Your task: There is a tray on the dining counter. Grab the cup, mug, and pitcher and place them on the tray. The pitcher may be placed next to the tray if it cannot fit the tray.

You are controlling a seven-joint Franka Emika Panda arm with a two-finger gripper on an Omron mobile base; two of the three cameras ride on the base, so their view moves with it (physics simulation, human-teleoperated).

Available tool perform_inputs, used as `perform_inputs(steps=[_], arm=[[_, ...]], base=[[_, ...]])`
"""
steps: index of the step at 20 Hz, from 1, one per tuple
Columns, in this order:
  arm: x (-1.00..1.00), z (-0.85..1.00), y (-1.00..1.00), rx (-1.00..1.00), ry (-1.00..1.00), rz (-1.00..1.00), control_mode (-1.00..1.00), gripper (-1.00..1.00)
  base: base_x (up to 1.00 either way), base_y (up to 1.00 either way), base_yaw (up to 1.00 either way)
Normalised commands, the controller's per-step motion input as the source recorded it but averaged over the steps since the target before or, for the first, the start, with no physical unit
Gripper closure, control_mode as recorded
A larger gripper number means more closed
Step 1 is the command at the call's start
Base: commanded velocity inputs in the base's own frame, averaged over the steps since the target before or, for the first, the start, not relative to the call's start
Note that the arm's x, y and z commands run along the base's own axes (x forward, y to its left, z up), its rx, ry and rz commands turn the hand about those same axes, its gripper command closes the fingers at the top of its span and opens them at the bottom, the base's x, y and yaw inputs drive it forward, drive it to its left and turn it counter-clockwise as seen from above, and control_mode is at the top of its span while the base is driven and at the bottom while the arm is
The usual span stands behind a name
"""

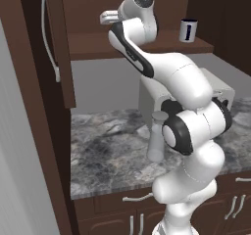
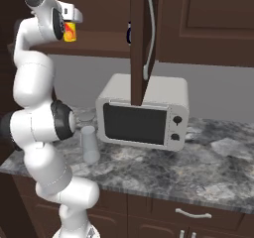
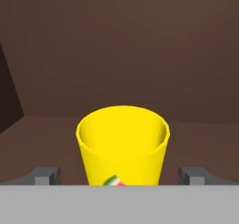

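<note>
Up on the brown wooden shelf (image 3: 196,134), the pincer (image 3: 122,175) stands spread wide, one finger on each side of the small yellow handleless cup (image 3: 122,146), not pinching it. Farther along the shelf stands the white mug (image 1: 188,30). Below, the translucent grey pitcher (image 2: 90,144) stands on the marbled surface (image 2: 163,170) beside the white microwave (image 2: 144,110).

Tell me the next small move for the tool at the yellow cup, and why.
Probably close the tool on the cup. In the hand view its two fingertips stand wide open on either side of the cup, which stands upright and centred between them on the cabinet shelf, so a grip looks ready.
</note>
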Motion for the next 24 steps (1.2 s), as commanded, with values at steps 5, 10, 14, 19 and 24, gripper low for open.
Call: perform_inputs(steps=[5, 10, 14, 19, 24], arm=[[0.20, 0.00, 0.00, 0.00, 0.00, 0.02, -1.00, -1.00], [0.16, 0.00, 0.00, 0.00, 0.00, 0.02, -1.00, -1.00], [0.11, -0.01, 0.00, 0.00, 0.00, 0.03, -1.00, -1.00], [0.12, -0.02, 0.00, 0.00, 0.00, 0.02, -1.00, -1.00], [0.14, -0.09, 0.00, 0.00, 0.00, 0.02, -1.00, 1.00]], base=[[0.00, 0.00, 0.00], [0.00, 0.00, 0.00], [0.00, 0.00, 0.00], [0.00, 0.00, 0.00], [0.00, 0.00, 0.00]])
